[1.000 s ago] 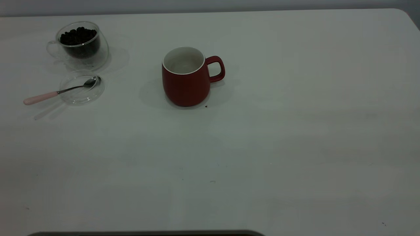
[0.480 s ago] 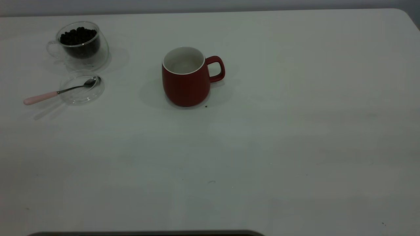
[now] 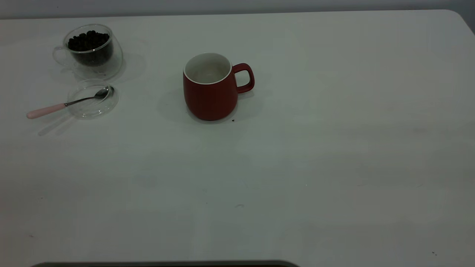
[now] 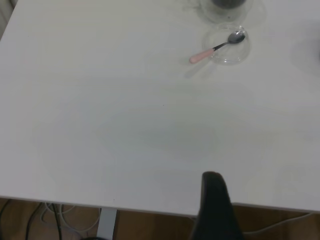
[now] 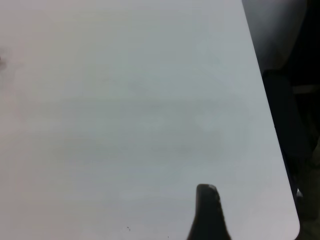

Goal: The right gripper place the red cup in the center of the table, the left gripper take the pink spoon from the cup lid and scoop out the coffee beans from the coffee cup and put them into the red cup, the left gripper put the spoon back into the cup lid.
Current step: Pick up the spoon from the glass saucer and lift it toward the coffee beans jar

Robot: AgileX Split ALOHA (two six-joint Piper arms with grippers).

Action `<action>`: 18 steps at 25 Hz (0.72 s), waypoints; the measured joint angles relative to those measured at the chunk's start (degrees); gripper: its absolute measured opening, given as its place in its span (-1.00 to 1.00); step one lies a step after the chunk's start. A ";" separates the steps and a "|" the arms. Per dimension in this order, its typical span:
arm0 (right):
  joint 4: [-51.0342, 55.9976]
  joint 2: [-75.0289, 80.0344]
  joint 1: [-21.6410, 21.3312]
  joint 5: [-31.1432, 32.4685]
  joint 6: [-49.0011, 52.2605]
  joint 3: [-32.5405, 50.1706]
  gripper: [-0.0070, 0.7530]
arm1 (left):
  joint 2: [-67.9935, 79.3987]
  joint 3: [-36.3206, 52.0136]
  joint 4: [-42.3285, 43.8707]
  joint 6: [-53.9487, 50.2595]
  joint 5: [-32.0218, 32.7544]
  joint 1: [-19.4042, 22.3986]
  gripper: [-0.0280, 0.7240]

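The red cup stands upright near the middle of the table, handle to the right, its white inside bare. At the far left, the coffee cup holds a heap of coffee beans. Just in front of it lies the cup lid. The pink spoon rests with its bowl in the lid and its handle out to the left. Neither arm shows in the exterior view. My left gripper hangs shut over the table's near edge, far from the spoon. My right gripper is shut above bare table.
A small dark speck lies by the red cup's base. The table's rounded corner is close to my right gripper, with dark furniture beyond it. Cables and a table leg show below the edge near my left gripper.
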 joint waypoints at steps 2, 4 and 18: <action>0.00 0.00 0.00 0.00 0.00 0.00 0.57 | 0.00 0.00 0.00 0.00 0.00 0.00 0.64; 0.00 0.00 0.00 0.00 -0.05 0.00 0.57 | 0.00 0.00 0.00 0.00 0.00 0.00 0.64; 0.00 0.00 0.00 0.00 -0.05 0.00 0.57 | 4.94 -2.79 0.42 0.09 0.29 0.00 0.64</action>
